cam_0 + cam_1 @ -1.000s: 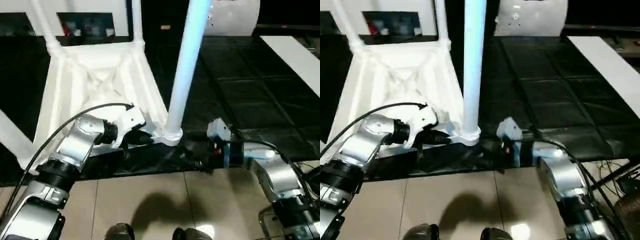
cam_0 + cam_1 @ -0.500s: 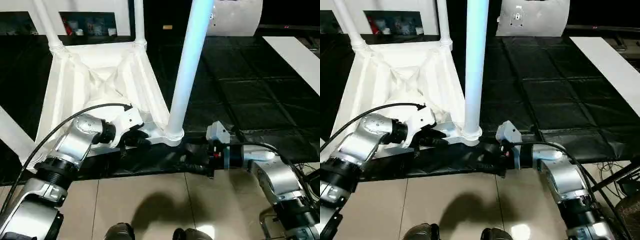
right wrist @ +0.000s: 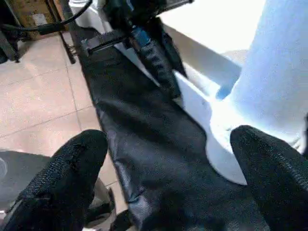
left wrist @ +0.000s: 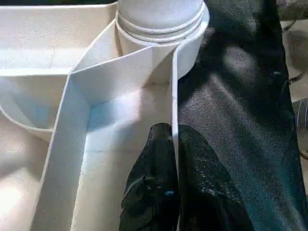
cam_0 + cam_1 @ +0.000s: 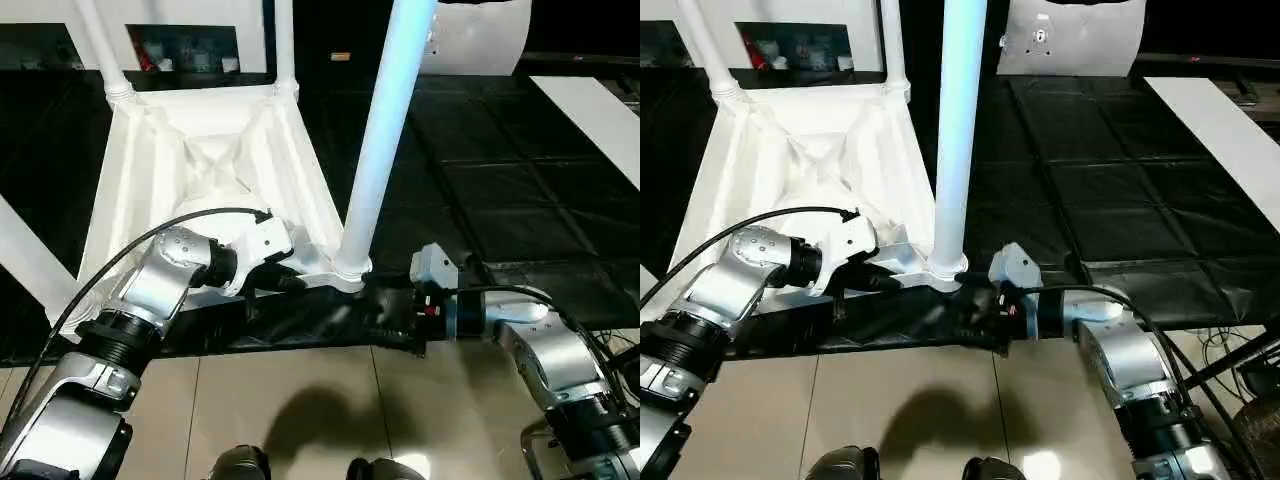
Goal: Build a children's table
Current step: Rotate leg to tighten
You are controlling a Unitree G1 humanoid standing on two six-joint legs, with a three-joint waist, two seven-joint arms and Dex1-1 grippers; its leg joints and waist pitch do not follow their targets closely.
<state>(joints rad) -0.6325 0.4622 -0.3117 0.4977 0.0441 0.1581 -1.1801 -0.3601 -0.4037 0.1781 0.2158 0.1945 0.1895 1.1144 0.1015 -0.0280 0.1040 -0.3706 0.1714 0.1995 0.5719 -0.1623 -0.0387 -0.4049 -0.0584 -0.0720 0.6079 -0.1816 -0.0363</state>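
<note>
The white children's table (image 5: 200, 170) lies upside down on the black mat, ribbed underside up, with legs standing in its corner sockets. The nearest leg (image 5: 385, 130) rises from the near right socket (image 5: 348, 270). My left gripper (image 5: 290, 282) is shut on the thin rim wall (image 4: 174, 96) just beside that socket, one finger on each side of the wall. My right gripper (image 5: 385, 308) is open, level with the mat at the bench's front edge. Its fingers (image 3: 77, 163) are spread wide just short of the leg's base (image 3: 269, 96), touching nothing.
Other legs stand at the far left (image 5: 100, 50), far right (image 5: 284, 45) and near left (image 5: 30, 260) corners. A long white panel (image 5: 590, 110) lies on the mat at right. Tiled floor (image 5: 300, 400) begins right below the bench's front edge.
My left fingers have closed onto the rim wall beside the socket. The right gripper stays open and has edged slightly toward the leg's base. The camera shifted a little.
</note>
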